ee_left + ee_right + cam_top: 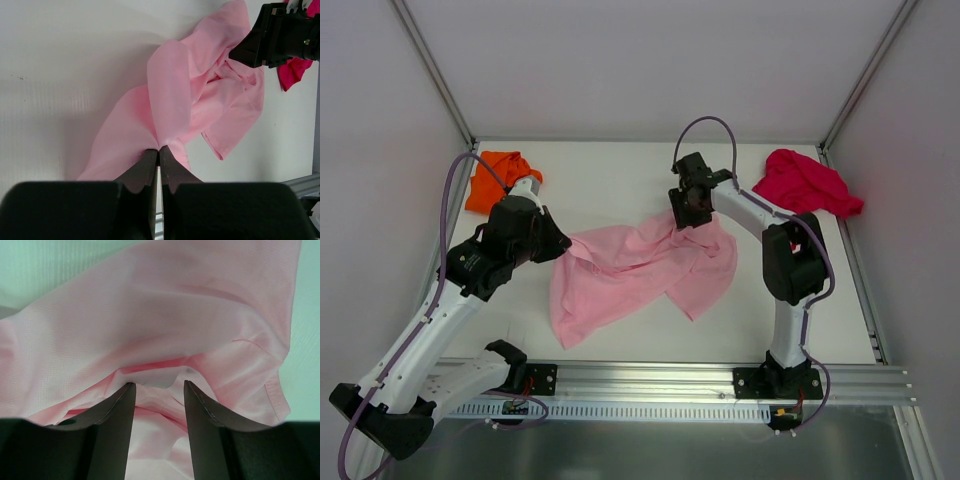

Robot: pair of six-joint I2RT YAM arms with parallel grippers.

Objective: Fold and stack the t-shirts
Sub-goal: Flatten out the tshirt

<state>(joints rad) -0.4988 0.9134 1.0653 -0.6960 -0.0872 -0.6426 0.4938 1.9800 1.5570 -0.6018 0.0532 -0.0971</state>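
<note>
Two hands at a light pink t-shirt [630, 275] spread mid-surface [610, 175].
The left hand [159, 150] is pinched tight on its left edge. The right hand [155, 390] stands apart, astride a fold at its far right. An orange t-shirt [495, 178] lies far left, a crimson t-shirt [810, 182] far right.

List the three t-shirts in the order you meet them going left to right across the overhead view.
orange t-shirt → pink t-shirt → crimson t-shirt
</note>
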